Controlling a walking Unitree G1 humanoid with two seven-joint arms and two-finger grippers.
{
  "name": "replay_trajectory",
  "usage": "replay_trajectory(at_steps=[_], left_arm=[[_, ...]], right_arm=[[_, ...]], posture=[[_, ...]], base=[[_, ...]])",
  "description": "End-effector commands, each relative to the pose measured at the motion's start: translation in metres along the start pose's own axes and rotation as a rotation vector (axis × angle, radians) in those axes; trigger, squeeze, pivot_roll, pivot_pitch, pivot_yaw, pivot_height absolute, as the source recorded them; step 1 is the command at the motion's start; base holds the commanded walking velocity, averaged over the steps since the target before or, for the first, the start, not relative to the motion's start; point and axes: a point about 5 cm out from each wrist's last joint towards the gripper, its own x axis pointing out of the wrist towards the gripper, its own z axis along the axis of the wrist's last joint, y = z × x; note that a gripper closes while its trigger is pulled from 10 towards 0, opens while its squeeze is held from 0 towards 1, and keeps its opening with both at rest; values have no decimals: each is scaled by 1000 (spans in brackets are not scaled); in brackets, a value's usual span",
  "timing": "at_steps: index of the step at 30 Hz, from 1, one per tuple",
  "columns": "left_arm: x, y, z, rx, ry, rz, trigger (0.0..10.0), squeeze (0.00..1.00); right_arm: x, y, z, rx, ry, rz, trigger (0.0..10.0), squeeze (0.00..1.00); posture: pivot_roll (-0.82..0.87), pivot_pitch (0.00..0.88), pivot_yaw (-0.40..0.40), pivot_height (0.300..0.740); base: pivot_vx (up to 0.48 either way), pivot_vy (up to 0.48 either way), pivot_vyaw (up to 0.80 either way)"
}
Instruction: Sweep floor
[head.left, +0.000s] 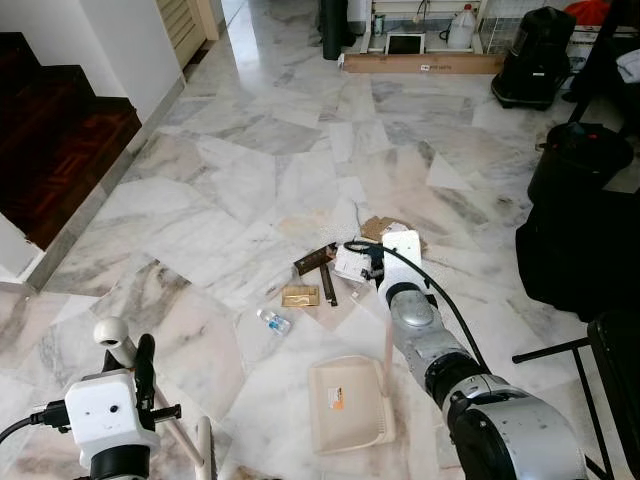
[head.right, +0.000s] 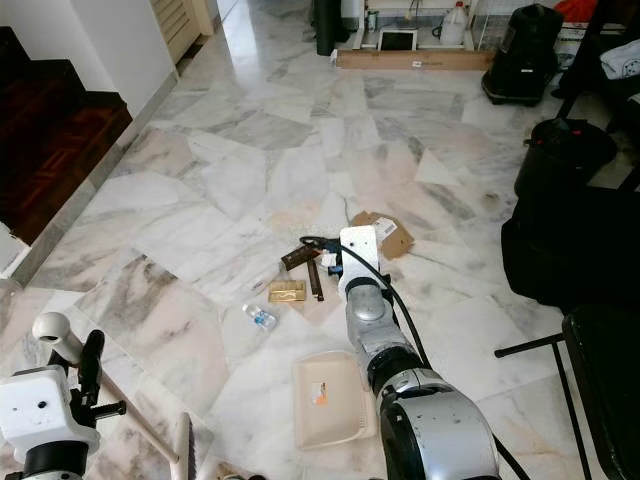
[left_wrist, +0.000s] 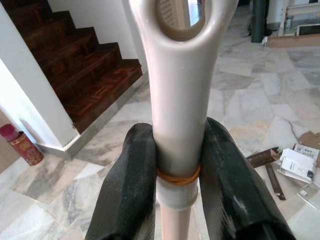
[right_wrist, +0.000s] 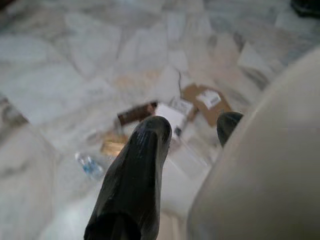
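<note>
Left gripper (left_wrist: 179, 175): clenched around the cream broom handle (left_wrist: 179, 100) just below its hanging loop, at the robot's lower left, with the dark wooden stairs (left_wrist: 85, 65) beyond it. Right gripper (right_wrist: 192, 132): closed around a pale handle (right_wrist: 260, 170) that leads to the cream dustpan (head.left: 350, 405), which lies flat on the marble floor (head.left: 230, 170) just before the robot. Litter, just beyond the dustpan: small plastic bottle (head.left: 272, 321), gold packet (head.left: 300, 296), dark strips (head.left: 315, 262), white box (head.left: 352, 264), flattened cardboard (head.right: 385, 233).
</note>
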Motion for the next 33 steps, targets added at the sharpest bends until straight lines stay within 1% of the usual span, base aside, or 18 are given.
replay_trajectory(at_steps=[1, 8, 9, 14, 16, 17, 18, 19, 20, 23, 24, 27, 29, 32, 33], left_arm=[[0, 4, 5, 27, -16, 2, 10000, 0], [1, 3, 4, 23, -16, -10, 10000, 0], [2, 3, 5, 23, -17, -12, 10000, 0], [1, 4, 5, 25, -16, -18, 10000, 0], [1, 5, 5, 26, -15, -24, 10000, 0], [1, 5, 5, 27, -15, -25, 10000, 0], [1, 6, 5, 28, -16, -26, 10000, 0], [1, 6, 5, 30, -16, -27, 10000, 0], [2, 7, 6, 33, -17, -30, 10000, 0], [4, 7, 6, 35, -19, -34, 10000, 0], [4, 6, 6, 35, -21, -35, 10000, 0], [5, 5, 6, 34, -21, -36, 10000, 0], [5, 5, 6, 33, -21, -36, 10000, 0], [4, 6, 4, 34, -22, -32, 10000, 0], [5, 8, 3, 36, -25, -19, 10000, 0]], right_arm=[[0, 2, 0, -12, 9, 20, 10000, 0], [-2, 1, -1, -36, 10, 65, 10000, 0], [-3, -2, -2, -43, 10, 72, 10000, 1000], [-6, -6, -4, -53, 4, 82, 10000, 1000], [-7, -8, -4, -89, -6, 106, 10000, 1000], [-8, -9, -4, -114, -10, 113, 10000, 416], [-9, -9, -4, -131, -14, 118, 10000, 416], [-10, -10, -4, -157, -23, 124, 10000, 0], [-11, -13, -4, -190, -29, 132, 10000, 0], [-12, -14, -4, -214, -34, 150, 10000, 0], [-12, -15, -2, -235, -62, 158, 10000, 0], [-15, -10, 1, -224, -111, 225, 10000, 0], [-16, -9, 2, -227, -121, 236, 10000, 0], [-22, -1, 4, -211, -174, 297, 10000, 0], [-26, 2, 6, -223, -209, 326, 10000, 0]], posture=[[2, 144, 90, 740], [-8, 147, 95, 740], [-8, 146, 97, 740], [-11, 147, 109, 740], [-10, 149, 114, 740], [-7, 147, 119, 740], [-7, 147, 119, 740], [-10, 146, 123, 740], [-11, 145, 124, 740], [-10, 145, 125, 740], [-10, 143, 123, 740], [-12, 140, 120, 740], [-12, 140, 120, 740], [-15, 131, 113, 740], [-16, 129, 112, 740]], base=[[0, 0, 0], [0, 0, 0], [0, 0, 0], [0, 0, 0], [0, 0, 0], [0, 0, 0], [0, 0, 0], [0, 0, 0], [0, 0, 0], [0, 0, 0], [0, 0, 0], [0, 0, 0], [0, 0, 0], [0, 0, 0], [0, 0, 0]])
